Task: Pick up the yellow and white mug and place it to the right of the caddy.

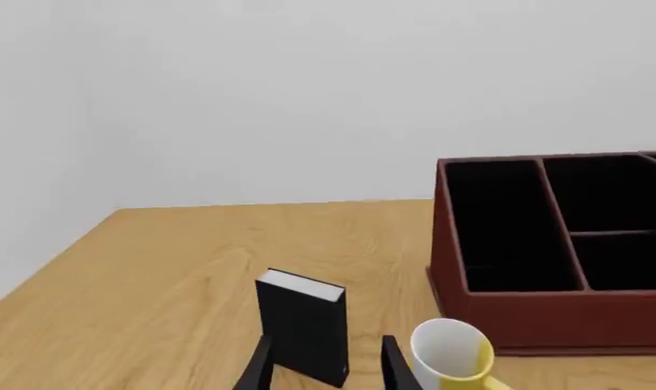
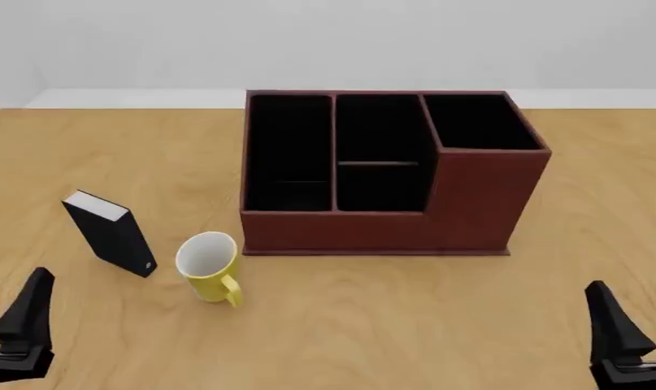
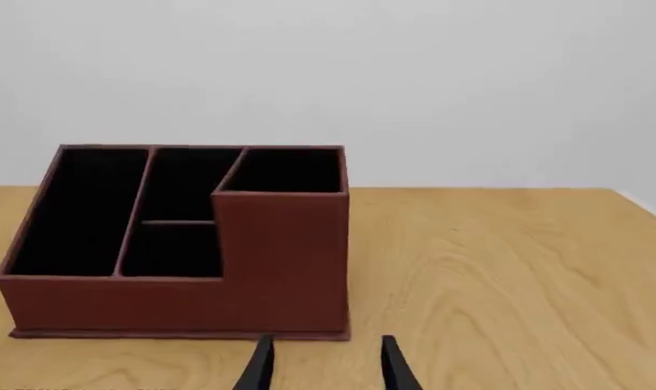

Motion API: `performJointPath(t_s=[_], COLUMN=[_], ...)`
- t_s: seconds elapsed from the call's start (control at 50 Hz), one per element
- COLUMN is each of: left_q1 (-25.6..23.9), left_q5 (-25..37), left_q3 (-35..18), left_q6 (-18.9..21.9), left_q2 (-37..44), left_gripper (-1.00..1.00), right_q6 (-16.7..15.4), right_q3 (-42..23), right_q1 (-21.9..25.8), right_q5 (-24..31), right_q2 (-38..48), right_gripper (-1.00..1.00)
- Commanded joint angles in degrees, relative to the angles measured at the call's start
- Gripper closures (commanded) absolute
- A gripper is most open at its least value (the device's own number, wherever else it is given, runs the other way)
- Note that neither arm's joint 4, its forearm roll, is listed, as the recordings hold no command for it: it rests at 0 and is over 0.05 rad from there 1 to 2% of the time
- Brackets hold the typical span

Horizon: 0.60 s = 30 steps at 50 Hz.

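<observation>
The yellow and white mug [image 2: 210,266] stands on the table just left of the caddy's front left corner, its handle toward the near side. It also shows in the left wrist view as the mug [image 1: 454,351]. The dark red-brown caddy [image 2: 474,203] sits mid-table with black compartments, and appears as the caddy [image 1: 545,313] and the caddy [image 3: 279,260] in the wrist views. My left gripper [image 1: 328,345] is open and empty, well short of the mug. My right gripper [image 3: 325,345] is open and empty, in front of the caddy's right end.
A small black block with a white top [image 2: 113,231] stands left of the mug, also seen as the block [image 1: 302,325]. Bare wooden table [image 2: 599,203] lies right of the caddy. The table's far edge meets a pale wall.
</observation>
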Motion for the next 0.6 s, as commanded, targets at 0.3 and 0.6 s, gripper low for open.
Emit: performJointPath(t_s=[0.3,0.6], left_q1=[-1.95,-1.99], left_q5=[2.65,2.66], left_q3=[1.01,0.51], left_q6=[-3.16,-3.07], left_q2=[-2.01,-1.57], left_gripper=[-1.0,-1.0], right_q6=[0.38,0.4], right_q3=[0.65,0.46], right_q1=[6.93,12.44], right_q5=[-5.43,-13.53], right_q2=[7.28,16.51], right_gripper=[-1.0,-1.0])
